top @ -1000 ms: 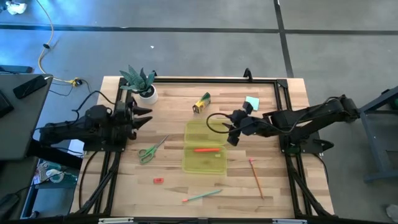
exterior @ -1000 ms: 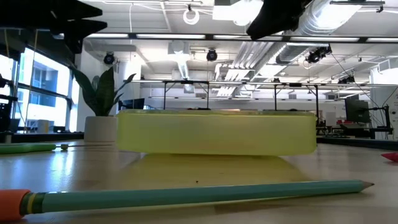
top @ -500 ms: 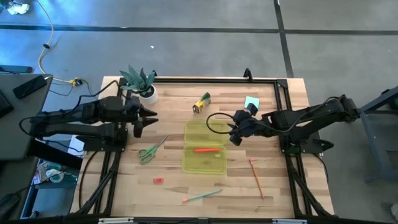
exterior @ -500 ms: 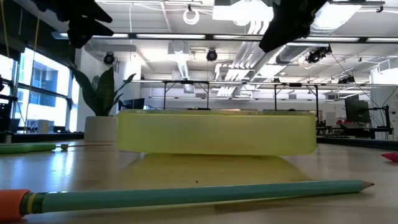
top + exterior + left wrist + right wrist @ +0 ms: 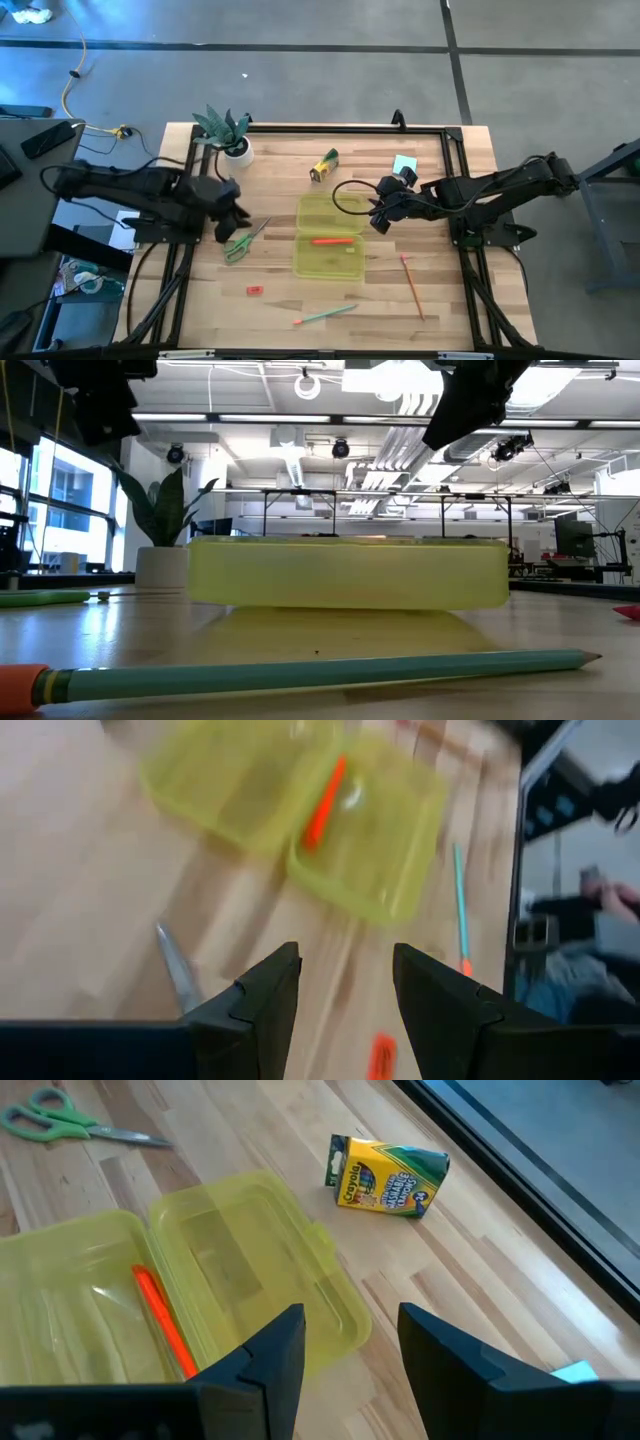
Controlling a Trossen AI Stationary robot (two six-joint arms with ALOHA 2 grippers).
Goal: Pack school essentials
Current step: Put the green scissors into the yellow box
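Hovering just above the green-handled scissors (image 5: 238, 243), the left end effector (image 5: 232, 212) stands partly open, holding nothing. Beside the yellow case (image 5: 328, 235) containing an orange pen (image 5: 333, 240), the right end effector (image 5: 377, 213) hangs parted and empty.

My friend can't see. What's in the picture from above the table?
An open yellow case holding an orange pen sits mid-table between two robot arms. The left gripper is over green scissors, jaws open.

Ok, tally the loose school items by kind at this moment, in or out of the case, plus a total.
Pens or pencils: 3 – orange one in the case, green one, one near the right edge
Scissors: 1
Eraser: 1
Crayon box: 1
Notepad: 1
Total: 7
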